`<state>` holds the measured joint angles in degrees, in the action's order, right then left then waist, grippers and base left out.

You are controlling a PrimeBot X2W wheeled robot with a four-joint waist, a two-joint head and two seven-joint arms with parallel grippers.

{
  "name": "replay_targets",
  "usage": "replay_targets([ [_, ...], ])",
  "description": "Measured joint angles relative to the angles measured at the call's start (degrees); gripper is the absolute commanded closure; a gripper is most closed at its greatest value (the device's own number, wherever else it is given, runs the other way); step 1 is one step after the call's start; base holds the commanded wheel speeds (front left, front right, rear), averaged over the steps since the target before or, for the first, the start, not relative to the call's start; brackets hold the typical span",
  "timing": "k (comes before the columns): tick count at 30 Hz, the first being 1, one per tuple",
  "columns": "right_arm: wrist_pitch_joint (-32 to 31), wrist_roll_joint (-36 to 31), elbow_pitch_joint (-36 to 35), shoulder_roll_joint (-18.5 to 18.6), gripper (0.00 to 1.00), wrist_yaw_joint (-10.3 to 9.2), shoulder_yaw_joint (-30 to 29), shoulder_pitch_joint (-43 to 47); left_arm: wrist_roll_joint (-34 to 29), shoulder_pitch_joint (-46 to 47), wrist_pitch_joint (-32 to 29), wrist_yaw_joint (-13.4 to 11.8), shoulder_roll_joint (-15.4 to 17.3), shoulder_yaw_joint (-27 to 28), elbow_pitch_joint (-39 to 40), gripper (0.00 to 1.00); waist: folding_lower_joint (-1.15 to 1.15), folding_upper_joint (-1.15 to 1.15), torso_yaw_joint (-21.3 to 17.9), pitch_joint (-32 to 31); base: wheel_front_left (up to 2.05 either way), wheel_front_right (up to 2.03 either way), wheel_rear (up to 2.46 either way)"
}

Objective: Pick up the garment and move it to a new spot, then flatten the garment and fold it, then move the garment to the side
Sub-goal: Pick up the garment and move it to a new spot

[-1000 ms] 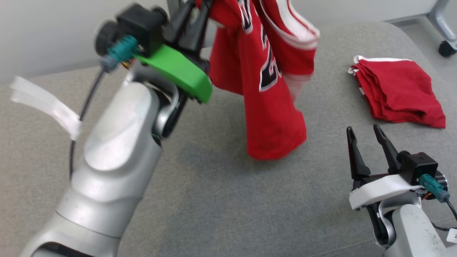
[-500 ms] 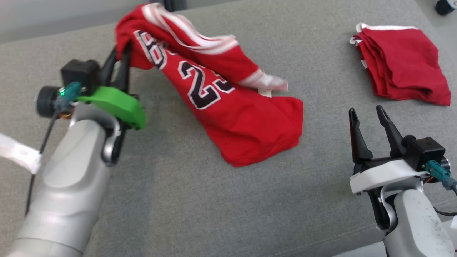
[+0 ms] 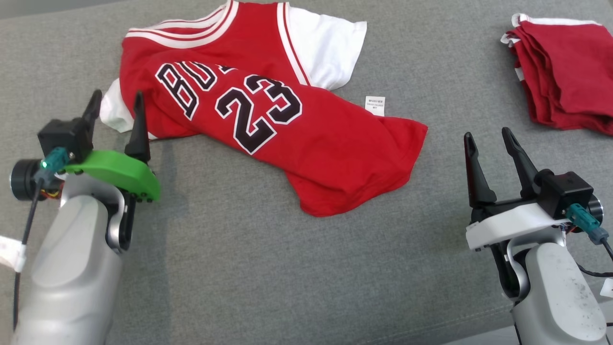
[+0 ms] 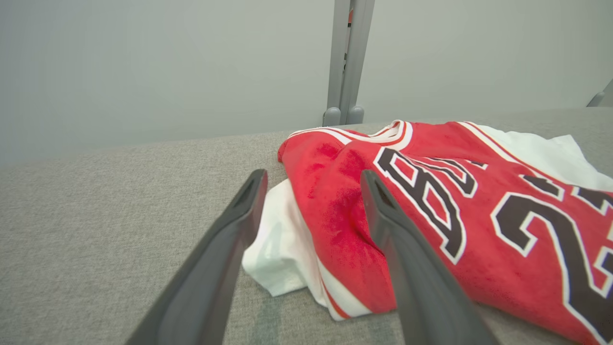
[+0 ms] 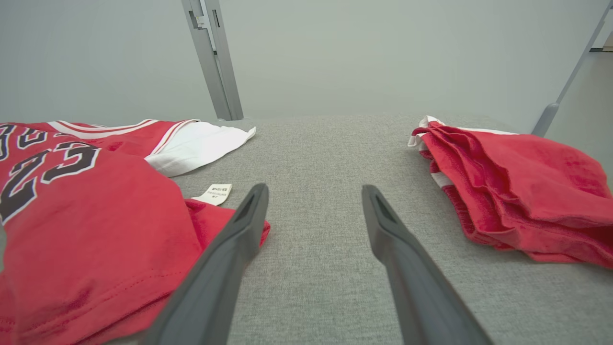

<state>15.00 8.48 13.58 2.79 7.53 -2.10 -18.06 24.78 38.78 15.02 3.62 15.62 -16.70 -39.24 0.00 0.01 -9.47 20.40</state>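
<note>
On a grey cloth-covered table (image 3: pixel 268 268), a red basketball jersey (image 3: pixel 325 148) lies spread front-up and somewhat rumpled, its black-and-white number 23 and part of a team name facing the head camera. The jersey sits across the table's far middle, collar toward the far edge, hem angled toward the robot's right. One white sleeve (image 3: pixel 325 48) fans out flat at the far side; a second white sleeve (image 3: pixel 115 115) peeks out at the jersey's left edge. A small white label (image 3: pixel 375 104) rests on the cloth at the jersey's right flank.

The robot's left end effector (image 3: pixel 118 95), on a green mount, stands at that left edge with its two dark fingers spread wide and nothing clamped between them. The left wrist view shows the second white sleeve and the red shoulder lying just past the fingertips; whether either finger touches the fabric cannot be told. The right end effector (image 3: pixel 487 134), on a white mount, sits near the jersey's hem corner but apart from it, fingers likewise wide and empty, pointing at bare grey cloth.

Well apart at the far right lies a pile of folded red garments (image 3: pixel 565 76) with white trim. A pale wall (image 4: pixel 143 72) and a grey upright post (image 4: pixel 346 57) stand beyond the table in the wrist views.
</note>
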Motion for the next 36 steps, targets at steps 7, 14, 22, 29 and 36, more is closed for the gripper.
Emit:
replay_targets([
  [7,0.0,-0.8,1.0,0.0,0.00,0.00,0.1,0.9,-2.9,-6.6,0.0,1.4,-2.1,3.6,5.6,0.00,0.00,0.00,1.1,-3.2,0.00,0.00,0.00],
  [14,0.0,-2.0,1.9,0.0,0.00,0.00,-0.4,3.6,-4.8,-14.9,0.0,2.4,-4.8,6.9,11.1,0.00,0.00,0.00,2.3,-7.9,0.00,0.00,0.00],
  [22,0.0,-2.2,2.6,0.0,0.00,0.00,-0.9,7.3,-6.6,-24.4,0.0,3.0,-8.6,9.8,15.7,0.00,0.00,0.00,4.3,-13.7,0.00,0.00,0.00],
  [29,0.0,-1.9,3.1,0.0,0.00,0.00,-0.4,9.6,-7.9,-31.5,0.0,3.4,-10.4,11.5,19.0,0.00,0.00,0.00,6.5,-17.6,0.00,0.00,0.00],
  [36,0.0,-0.7,3.3,0.0,0.00,0.00,0.8,11.9,-7.9,-36.9,0.0,3.4,-11.9,13.1,22.0,0.00,0.00,0.00,8.1,-20.0,0.00,0.00,0.00],
])
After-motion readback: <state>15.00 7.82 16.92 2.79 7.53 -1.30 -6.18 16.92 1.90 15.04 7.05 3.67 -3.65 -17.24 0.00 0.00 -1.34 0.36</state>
